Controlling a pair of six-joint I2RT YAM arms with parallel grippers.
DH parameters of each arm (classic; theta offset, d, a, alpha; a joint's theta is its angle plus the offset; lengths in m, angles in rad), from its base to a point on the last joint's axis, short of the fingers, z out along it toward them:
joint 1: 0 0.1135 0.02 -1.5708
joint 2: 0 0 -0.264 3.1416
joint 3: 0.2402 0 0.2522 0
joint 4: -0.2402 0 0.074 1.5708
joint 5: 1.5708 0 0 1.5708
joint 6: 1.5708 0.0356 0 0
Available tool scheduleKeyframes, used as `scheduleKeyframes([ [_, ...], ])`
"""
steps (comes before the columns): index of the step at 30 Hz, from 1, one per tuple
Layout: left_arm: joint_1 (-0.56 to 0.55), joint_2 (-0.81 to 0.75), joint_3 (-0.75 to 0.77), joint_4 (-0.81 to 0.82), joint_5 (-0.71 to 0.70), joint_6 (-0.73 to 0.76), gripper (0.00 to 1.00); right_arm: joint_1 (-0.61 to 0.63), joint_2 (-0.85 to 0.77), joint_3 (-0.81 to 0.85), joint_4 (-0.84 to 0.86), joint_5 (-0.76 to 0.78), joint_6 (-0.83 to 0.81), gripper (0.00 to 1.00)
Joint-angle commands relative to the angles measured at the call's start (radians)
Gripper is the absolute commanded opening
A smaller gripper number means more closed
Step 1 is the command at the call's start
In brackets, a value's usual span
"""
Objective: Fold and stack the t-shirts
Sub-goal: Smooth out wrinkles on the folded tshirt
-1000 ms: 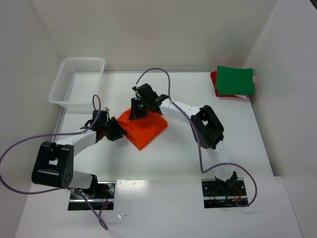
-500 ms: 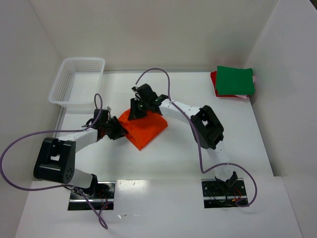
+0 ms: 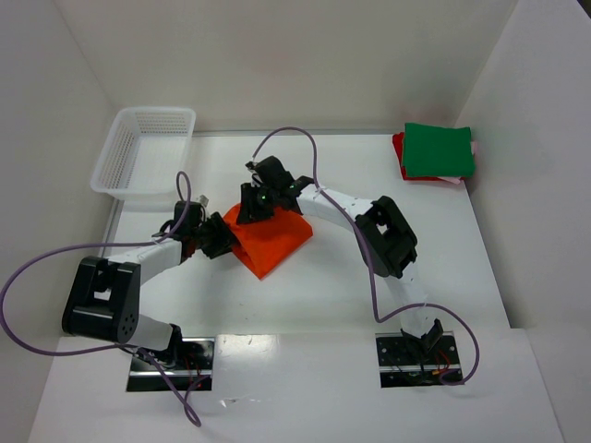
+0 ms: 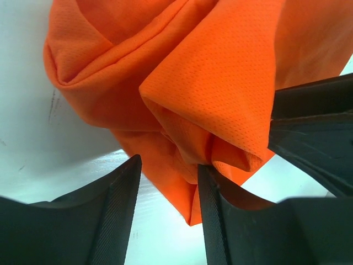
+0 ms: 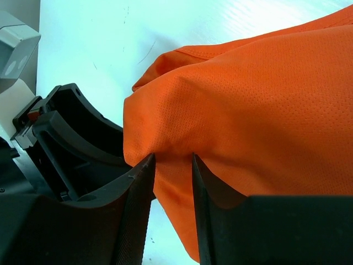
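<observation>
**A:** How does your shirt look, and where is it?

**B:** Your orange t-shirt (image 3: 272, 242) lies mid-table (image 3: 323, 295) as a rough folded wedge. It is flat toward the near point and bunched into rumpled folds along its left side. Up close the cloth shows a fine mesh weave.

**A:** And your hands?

**B:** Your left gripper (image 3: 226, 238) is at the shirt's left edge with its fingers clearly apart. A hanging fold runs between them and touches one finger, and bare table shows beside the other, so nothing is clamped. Your right gripper (image 3: 251, 205) is at the far left corner with its fingers only slightly apart. Cloth fills the gap and touches both, but I cannot tell whether it is pinched.

**A:** What is around you?

**B:** The two grippers are close together at the same bunched corner. A green t-shirt (image 3: 439, 150) tops the stack in the far right corner, over a red t-shirt (image 3: 399, 148) and a pale pink t-shirt (image 3: 462, 181) that shows only an edge. The white basket (image 3: 146, 152) stands far left, well apart. A purple cable (image 3: 295, 131) arcs behind your right gripper.
</observation>
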Motion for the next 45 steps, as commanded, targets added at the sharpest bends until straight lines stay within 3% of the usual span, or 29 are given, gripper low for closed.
scheduleKeyframes([
  [1,-0.004,-0.007,0.022,0.054,0.029,0.048,0.55,0.013,-0.024,-0.008,0.016,0.006,-0.011,0.39],
  [8,-0.004,-0.016,0.011,0.096,0.068,0.048,0.58,0.013,-0.024,-0.008,0.026,-0.003,-0.011,0.4],
  [10,-0.004,-0.005,0.002,0.116,0.068,0.048,0.58,0.013,-0.024,-0.008,0.026,-0.003,-0.011,0.35],
  [12,-0.004,0.015,0.002,0.126,0.068,0.048,0.52,0.013,-0.024,-0.008,0.026,-0.003,-0.011,0.29],
  [14,-0.013,0.028,0.012,0.127,0.068,0.039,0.39,0.013,-0.024,-0.008,0.026,-0.003,-0.011,0.25],
  [18,-0.023,0.039,0.022,0.117,0.068,0.039,0.23,0.013,-0.015,-0.008,0.026,-0.003,-0.011,0.18],
  [26,-0.045,0.048,-0.012,0.136,0.077,0.009,0.06,0.013,0.004,-0.008,0.026,-0.021,-0.001,0.09],
  [29,-0.065,0.036,-0.012,0.127,0.077,0.0,0.05,0.013,0.004,-0.008,0.026,-0.021,-0.001,0.08],
  [35,-0.074,-0.097,0.022,-0.124,0.011,-0.023,0.08,0.023,0.024,0.002,0.035,-0.021,-0.001,0.08],
  [39,-0.074,-0.298,0.062,-0.306,-0.122,-0.041,0.36,0.033,0.033,-0.017,0.035,-0.009,-0.011,0.08],
  [43,-0.048,-0.514,0.063,-0.328,-0.184,-0.095,0.45,0.043,0.062,-0.017,0.035,-0.009,-0.011,0.08],
  [45,-0.037,-0.545,0.045,-0.303,-0.205,-0.116,0.44,0.053,0.076,-0.017,0.035,-0.009,-0.011,0.06],
])
